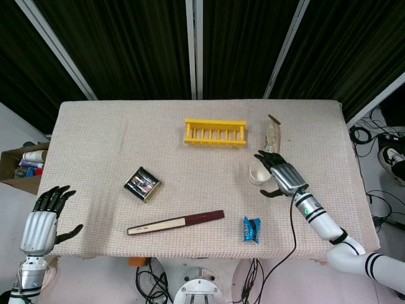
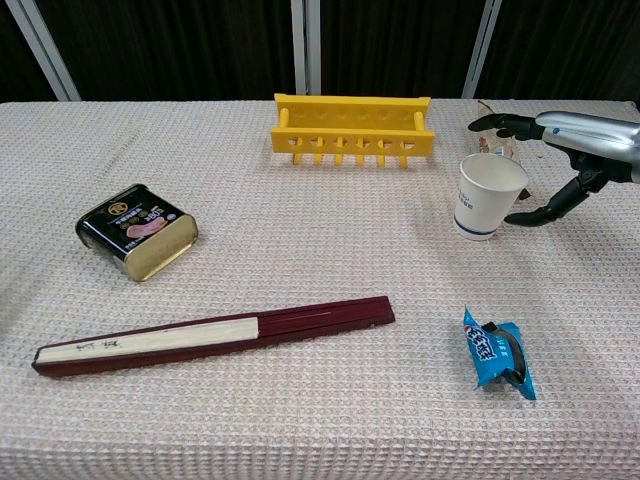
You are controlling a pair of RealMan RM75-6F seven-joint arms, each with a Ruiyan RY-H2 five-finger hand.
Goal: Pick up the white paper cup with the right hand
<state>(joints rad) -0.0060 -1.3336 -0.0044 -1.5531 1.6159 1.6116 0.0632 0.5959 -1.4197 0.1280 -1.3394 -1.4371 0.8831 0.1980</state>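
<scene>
We find the left robot hand (image 1: 41, 225) idle with fingers spread at the near left desk (image 1: 95, 145) edge, while the right robot hand (image 2: 560, 165) brackets the upright white paper cup (image 2: 488, 196), open and not visibly gripping, presumably readied for a side grasp. The chest view shows that gap; the head view alone shows the left robot hand.

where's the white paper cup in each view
Head view: the paper cup stands right of centre on the table, partly hidden by the right hand.
Chest view: the paper cup stands upright in the upper right, with the right hand open beside it.
Shared landmark: the yellow rack lies up and to the left of the cup in both.
</scene>
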